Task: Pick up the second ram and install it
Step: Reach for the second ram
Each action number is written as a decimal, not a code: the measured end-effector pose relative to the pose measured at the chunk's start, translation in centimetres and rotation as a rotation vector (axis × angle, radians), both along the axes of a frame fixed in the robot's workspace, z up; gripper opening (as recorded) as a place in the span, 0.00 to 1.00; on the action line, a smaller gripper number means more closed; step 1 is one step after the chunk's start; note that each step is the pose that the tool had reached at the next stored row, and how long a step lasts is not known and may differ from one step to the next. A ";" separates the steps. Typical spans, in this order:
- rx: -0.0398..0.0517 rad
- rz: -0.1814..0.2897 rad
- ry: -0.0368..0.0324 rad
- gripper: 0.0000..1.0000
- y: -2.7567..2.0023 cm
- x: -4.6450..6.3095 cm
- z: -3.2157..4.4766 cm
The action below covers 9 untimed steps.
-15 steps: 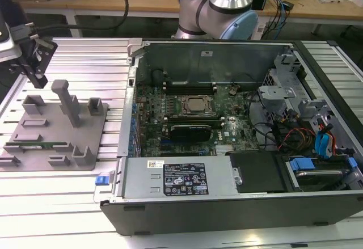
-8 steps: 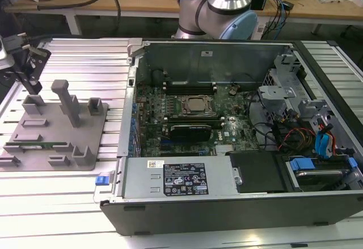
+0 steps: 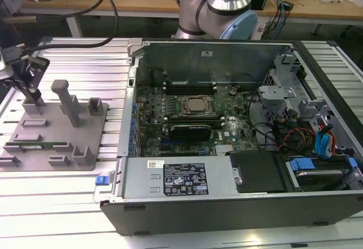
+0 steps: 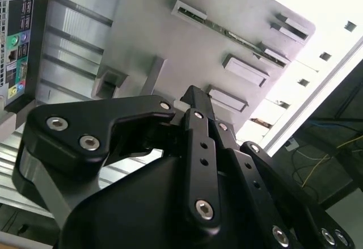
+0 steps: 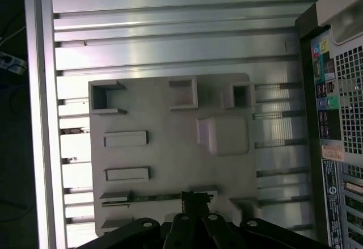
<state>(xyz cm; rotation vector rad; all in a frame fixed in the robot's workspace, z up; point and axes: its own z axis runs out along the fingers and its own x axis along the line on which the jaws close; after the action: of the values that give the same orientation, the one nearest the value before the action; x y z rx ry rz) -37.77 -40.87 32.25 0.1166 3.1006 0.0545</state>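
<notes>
The second ram (image 3: 39, 144) is a thin green stick lying on edge in a slot of the grey fixture plate (image 3: 85, 130), at the exterior view's left. It also runs between two holders as a narrow green strip (image 4: 232, 35) (image 5: 153, 197) in both wrist views. My black gripper (image 3: 36, 97) hangs over the back left part of the plate, above the stick and apart from it. Its fingers meet at the tips (image 4: 190, 93), with nothing between them. In the first wrist view the gripper (image 5: 195, 195) lines up over one end of the stick.
The open computer case (image 3: 198, 181) stands to the exterior view's right of the plate, with the motherboard, a silver processor (image 3: 195, 106) and a black expansion card (image 3: 193, 130) inside. A tall grey post rises from the plate near the gripper. A ribbed metal table (image 3: 85, 56) lies underneath.
</notes>
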 end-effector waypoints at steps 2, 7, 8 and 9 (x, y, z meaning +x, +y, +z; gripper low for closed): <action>-0.0002 0.000 0.0000 0.08 -0.03 -0.1 -0.20; 0.0000 0.000 -0.0003 0.08 -0.05 -1.0 -0.86; -0.0002 0.000 -0.0002 0.08 -0.07 -1.0 -0.98; -0.0003 0.000 0.0000 0.08 -0.09 -1.1 -1.13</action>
<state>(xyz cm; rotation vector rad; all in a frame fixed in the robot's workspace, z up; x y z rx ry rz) -38.90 -40.96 31.12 0.1166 3.1007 0.0541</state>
